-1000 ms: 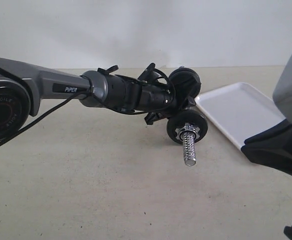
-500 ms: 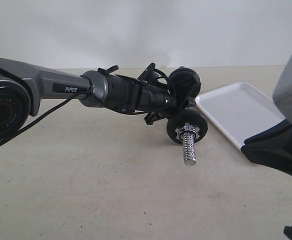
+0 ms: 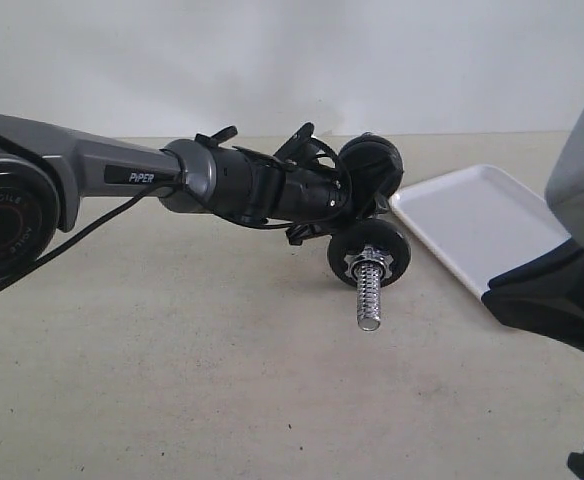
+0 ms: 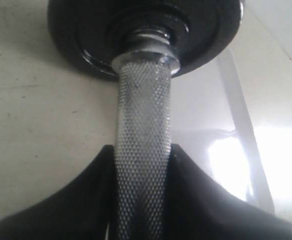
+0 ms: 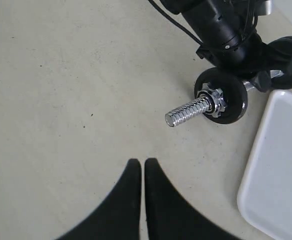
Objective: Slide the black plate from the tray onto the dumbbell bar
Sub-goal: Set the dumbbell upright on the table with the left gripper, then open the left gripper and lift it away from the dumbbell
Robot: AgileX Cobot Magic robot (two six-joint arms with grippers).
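The dumbbell bar [image 4: 142,100] is seen clamped at its knurled middle by the left hand [image 4: 142,155] in its wrist view alone; the right hand [image 5: 138,167] is closed on nothing.

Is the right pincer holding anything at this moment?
No: the right pincer is shut, hanging over the surface with nothing caught in it.

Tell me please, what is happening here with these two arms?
The left gripper is shut on the knurled middle of the dumbbell bar, which carries a black disc and star nut at one end. The right gripper is shut and empty, above the table near the bar's threaded tip. The part of the tray in view holds no plate.
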